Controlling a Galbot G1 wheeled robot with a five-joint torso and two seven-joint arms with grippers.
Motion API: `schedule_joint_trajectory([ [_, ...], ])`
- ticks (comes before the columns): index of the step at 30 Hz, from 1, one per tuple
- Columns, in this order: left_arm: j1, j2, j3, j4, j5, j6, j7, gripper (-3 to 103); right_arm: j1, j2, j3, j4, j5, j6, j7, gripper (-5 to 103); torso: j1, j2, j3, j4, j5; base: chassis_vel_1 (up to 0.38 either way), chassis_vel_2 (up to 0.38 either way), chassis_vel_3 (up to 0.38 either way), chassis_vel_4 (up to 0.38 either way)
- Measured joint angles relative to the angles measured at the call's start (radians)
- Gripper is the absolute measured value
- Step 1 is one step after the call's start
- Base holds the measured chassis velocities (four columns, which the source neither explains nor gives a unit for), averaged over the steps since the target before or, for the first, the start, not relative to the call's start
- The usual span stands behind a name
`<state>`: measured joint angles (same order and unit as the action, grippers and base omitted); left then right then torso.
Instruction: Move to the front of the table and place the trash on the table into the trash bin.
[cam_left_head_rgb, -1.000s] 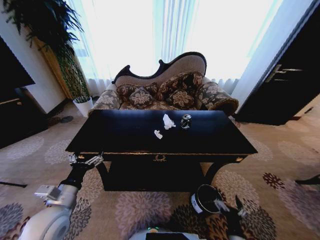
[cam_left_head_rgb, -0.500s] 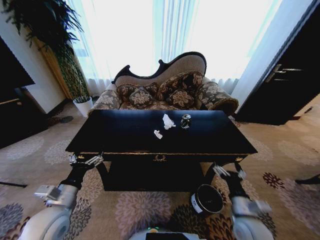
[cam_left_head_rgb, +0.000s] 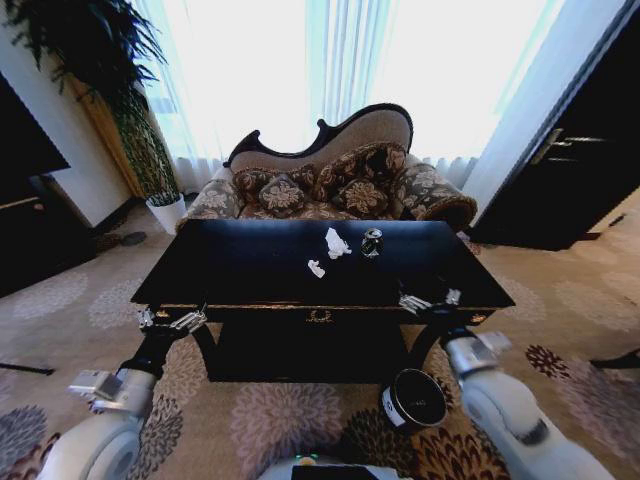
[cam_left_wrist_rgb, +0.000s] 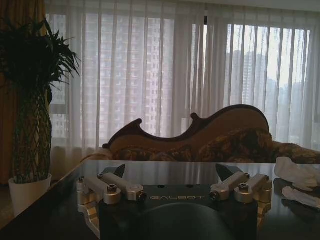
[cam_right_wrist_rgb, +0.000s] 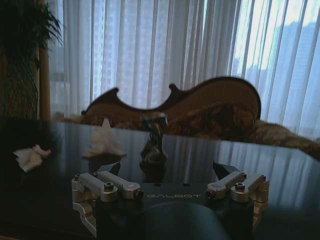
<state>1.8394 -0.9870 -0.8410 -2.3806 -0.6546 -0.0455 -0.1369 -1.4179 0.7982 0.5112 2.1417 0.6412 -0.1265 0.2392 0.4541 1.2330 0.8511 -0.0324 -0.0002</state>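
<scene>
The glossy black table (cam_left_head_rgb: 250, 270) stands straight ahead. On its top lie a crumpled white paper (cam_left_head_rgb: 337, 243), a smaller white scrap (cam_left_head_rgb: 316, 268) and a dark shiny can-like item (cam_left_head_rgb: 372, 242). The black trash bin (cam_left_head_rgb: 415, 398) sits on the carpet below the table's front right. My right gripper (cam_left_head_rgb: 430, 300) is open at the table's front edge, right of centre. Its wrist view looks across the top at the scrap (cam_right_wrist_rgb: 31, 156), the paper (cam_right_wrist_rgb: 103, 142) and the can (cam_right_wrist_rgb: 154, 137) beyond the open right gripper (cam_right_wrist_rgb: 167, 169). By the front left corner my left gripper (cam_left_head_rgb: 172, 320) hangs open.
A patterned sofa (cam_left_head_rgb: 340, 180) stands right behind the table. A white planter pot (cam_left_head_rgb: 168, 210) with a tall plant is at the back left, and dark furniture (cam_left_head_rgb: 35, 230) lines the left wall. A dark door (cam_left_head_rgb: 580, 150) is on the right. Patterned carpet lies open on both sides.
My right arm has risen from the floor beside the trash bin up to the table's front edge. The left arm and the litter have not moved.
</scene>
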Motion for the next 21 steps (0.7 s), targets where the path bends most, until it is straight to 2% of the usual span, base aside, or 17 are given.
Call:
schedule_joint_trajectory([
  [4,0.0,0.0,0.0,0.0,0.0,0.0,0.0,100,0.164,-0.083,-0.089,-0.072,0.206,-0.063,0.051,100,0.0,0.0,0.0,-0.0002,-0.0001,0.0,0.0,0.0,0.0],
  [5,0.0,0.0,0.0,0.0,0.0,0.0,0.0,100,0.164,-0.083,-0.089,-0.072,0.206,-0.063,0.051,100,0.0,0.0,0.0,-0.0002,-0.0001,0.0,0.0,0.0,0.0],
  [7,0.0,0.0,0.0,0.0,0.0,0.0,0.0,100,0.274,-0.111,-0.15,-0.111,0.279,-0.086,0.077,100,0.0,0.0,0.0,0.0003,0.0,0.0,0.0,0.0,0.0],
  [11,0.0,0.0,0.0,0.0,0.0,0.0,0.0,100,0.363,-0.134,-0.225,-0.158,0.306,-0.094,0.088,100,0.0,0.0,0.0,0.0001,0.0,0.0,0.0,0.0,0.0],
  [13,0.0,0.0,0.0,0.0,0.0,0.0,0.0,100,0.434,-0.145,-0.305,-0.199,0.32,-0.101,0.097,100,0.0,0.0,0.0,-0.0003,0.0001,0.0,0.0,0.0,0.0],
  [14,0.0,0.0,0.0,0.0,0.0,0.0,0.0,100,0.434,-0.145,-0.305,-0.199,0.32,-0.101,0.097,100,0.0,0.0,0.0,-0.0003,0.0001,0.0,0.0,0.0,0.0],
  [19,0.0,0.0,0.0,0.0,0.0,0.0,0.0,100,0.611,-0.149,-0.457,-0.276,0.335,-0.115,0.116,100,0.0,0.0,0.0,0.0,0.0,0.0,0.0,0.0,0.0],
  [21,0.0,0.0,0.0,0.0,0.0,0.0,0.0,100,0.64,-0.148,-0.474,-0.288,0.331,-0.116,0.116,100,0.0,0.0,0.0,0.0,-0.0002,0.0,0.0,0.0,0.0],
])
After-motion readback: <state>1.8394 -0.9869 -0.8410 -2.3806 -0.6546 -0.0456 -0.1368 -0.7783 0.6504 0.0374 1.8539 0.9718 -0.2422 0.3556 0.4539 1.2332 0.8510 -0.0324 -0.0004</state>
